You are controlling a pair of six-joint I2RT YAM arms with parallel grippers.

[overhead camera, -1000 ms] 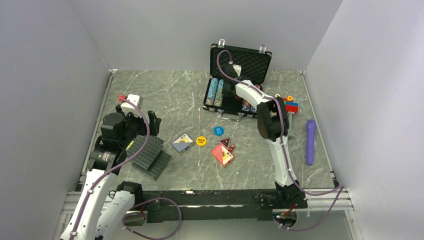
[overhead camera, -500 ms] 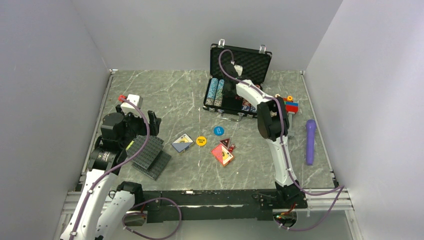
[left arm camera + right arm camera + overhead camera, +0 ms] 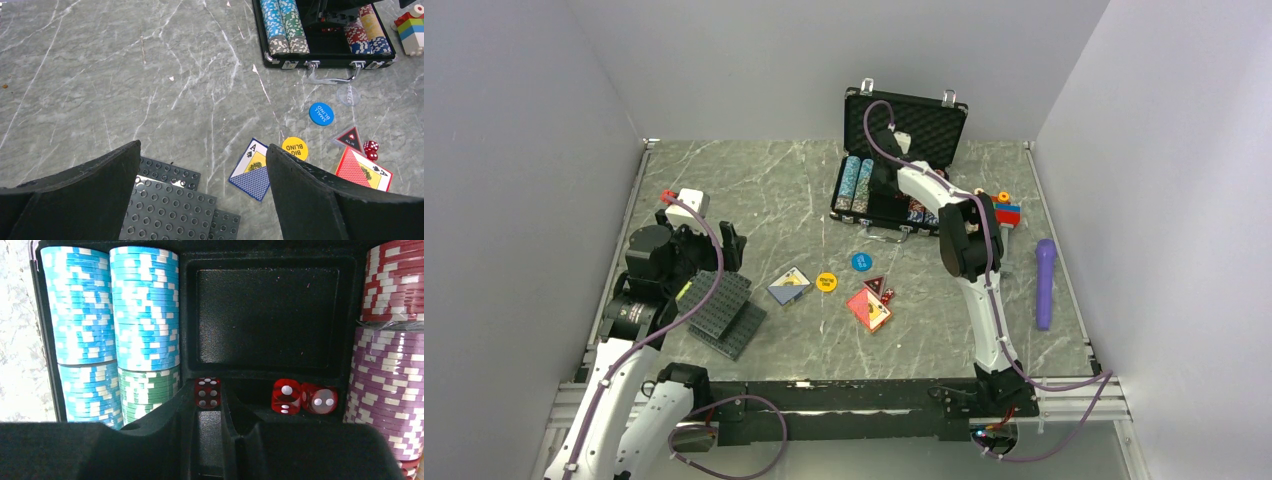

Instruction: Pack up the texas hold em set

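The grey marbled worktop [image 3: 754,190] carries the open black briefcase [image 3: 906,122] at its far side, its foam-lined lid upright. Well in front of the briefcase and off to its left lie the dark studded building plates [image 3: 722,312]. The left pincer [image 3: 202,147] hangs over them, its fingers wide apart and holding nothing. Just right of the briefcase stands a toy-block figure [image 3: 1003,211], with a purple stick [image 3: 1045,283] farther right.

From overhead the right arm [image 3: 969,250] hides part of the briefcase's inside. The right wrist view shows it: blue, green, red and purple chip rows [image 3: 145,310] flank a black recess [image 3: 265,315], and the right pincer [image 3: 207,399] is partly open at a red die [image 3: 207,390], near two more dice [image 3: 302,397].

The left wrist view shows clearly what lies in front of the briefcase: two card decks [image 3: 252,172], a blue button [image 3: 321,113], a yellow button [image 3: 295,148], a red-triangle button [image 3: 349,139], a clear dealer disc [image 3: 348,95] and tiny loose dice [image 3: 371,147].
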